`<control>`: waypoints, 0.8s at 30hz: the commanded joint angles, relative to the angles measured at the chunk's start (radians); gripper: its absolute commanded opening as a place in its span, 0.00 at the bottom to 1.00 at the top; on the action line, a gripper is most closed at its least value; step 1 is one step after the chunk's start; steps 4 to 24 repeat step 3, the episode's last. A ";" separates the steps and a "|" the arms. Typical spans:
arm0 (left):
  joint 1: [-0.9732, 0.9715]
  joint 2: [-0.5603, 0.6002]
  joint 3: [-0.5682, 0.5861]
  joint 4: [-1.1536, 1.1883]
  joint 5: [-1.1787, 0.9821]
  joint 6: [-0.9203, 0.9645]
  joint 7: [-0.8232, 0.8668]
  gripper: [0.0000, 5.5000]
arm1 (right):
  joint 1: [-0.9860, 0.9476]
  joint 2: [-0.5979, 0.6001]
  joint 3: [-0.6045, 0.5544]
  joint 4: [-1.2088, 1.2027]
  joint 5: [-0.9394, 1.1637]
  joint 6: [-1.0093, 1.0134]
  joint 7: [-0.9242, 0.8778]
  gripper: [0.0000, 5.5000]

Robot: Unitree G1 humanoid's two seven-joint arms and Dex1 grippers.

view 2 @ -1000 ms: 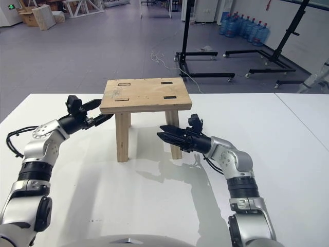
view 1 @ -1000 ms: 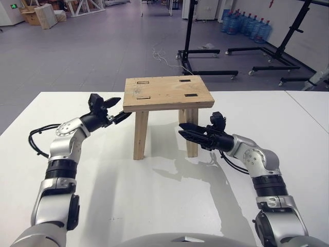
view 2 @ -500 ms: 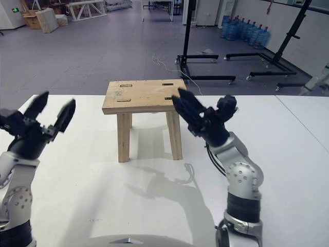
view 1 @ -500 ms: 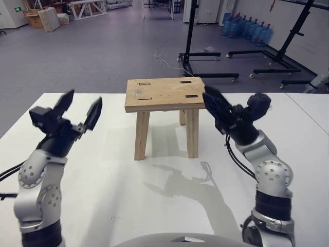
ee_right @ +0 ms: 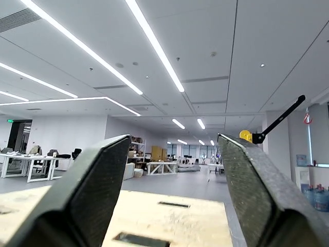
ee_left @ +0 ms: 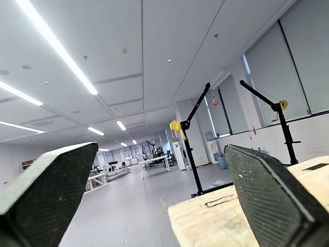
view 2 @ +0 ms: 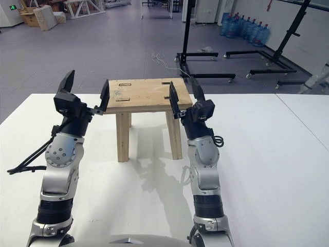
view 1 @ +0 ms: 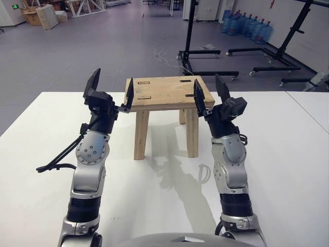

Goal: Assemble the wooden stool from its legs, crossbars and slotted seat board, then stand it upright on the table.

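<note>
The stool [view 1: 167,95] stands upright on the table [view 1: 288,170] in the middle of the frame, and my left gripper [view 1: 112,88] and right gripper [view 1: 209,94], the left spread wide, the right partly open and both holding nothing, are so close beside it that I think one careless swing could knock it over.
</note>
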 commanded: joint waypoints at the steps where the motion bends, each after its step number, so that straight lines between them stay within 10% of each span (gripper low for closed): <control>1: -0.024 -0.016 -0.002 0.010 0.026 -0.022 0.028 0.82 | -0.033 -0.012 -0.004 0.013 0.029 -0.017 -0.001 0.66; 24: -0.026 -0.024 0.000 0.016 0.033 -0.028 0.041 0.82 | -0.036 -0.015 0.007 0.012 0.044 -0.013 0.008 0.66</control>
